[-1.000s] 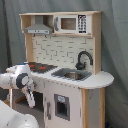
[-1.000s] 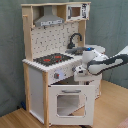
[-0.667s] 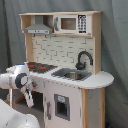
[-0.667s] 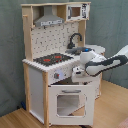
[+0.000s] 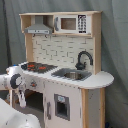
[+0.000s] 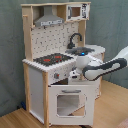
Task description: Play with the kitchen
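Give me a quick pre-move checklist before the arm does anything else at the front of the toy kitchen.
1. Gripper at the front panel of the kitchen, below the hob: ok.
2. Finger state: cannot tell.
3. Oven door ajar in the second exterior view: ok.
4. Hob free of loose items: ok.
5. Sink and faucet away from the arm: ok.
6. Contact with a knob or handle: cannot tell.

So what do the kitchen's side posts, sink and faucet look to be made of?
Side posts: pale wood, matt, light tan with no paint. Sink: grey basin, likely metal or metal-look plastic, dull sheen. Faucet: black, smooth, probably plastic or painted wood; cannot tell which.
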Robot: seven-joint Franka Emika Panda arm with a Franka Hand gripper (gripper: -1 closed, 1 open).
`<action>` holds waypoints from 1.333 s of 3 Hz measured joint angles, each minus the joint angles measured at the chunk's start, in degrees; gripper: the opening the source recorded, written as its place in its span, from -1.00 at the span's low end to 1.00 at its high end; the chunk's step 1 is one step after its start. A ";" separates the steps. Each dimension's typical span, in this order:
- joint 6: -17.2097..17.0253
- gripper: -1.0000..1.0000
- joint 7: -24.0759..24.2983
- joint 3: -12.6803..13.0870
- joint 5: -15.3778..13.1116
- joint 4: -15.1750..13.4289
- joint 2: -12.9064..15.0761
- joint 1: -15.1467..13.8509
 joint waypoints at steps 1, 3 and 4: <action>0.00 -1.00 5.67 2.00 0.01 1.00 -0.01 0.18; 0.09 -1.00 17.07 3.99 0.01 2.35 -0.06 1.01; 0.21 -1.00 22.68 4.26 0.01 3.13 -0.12 2.73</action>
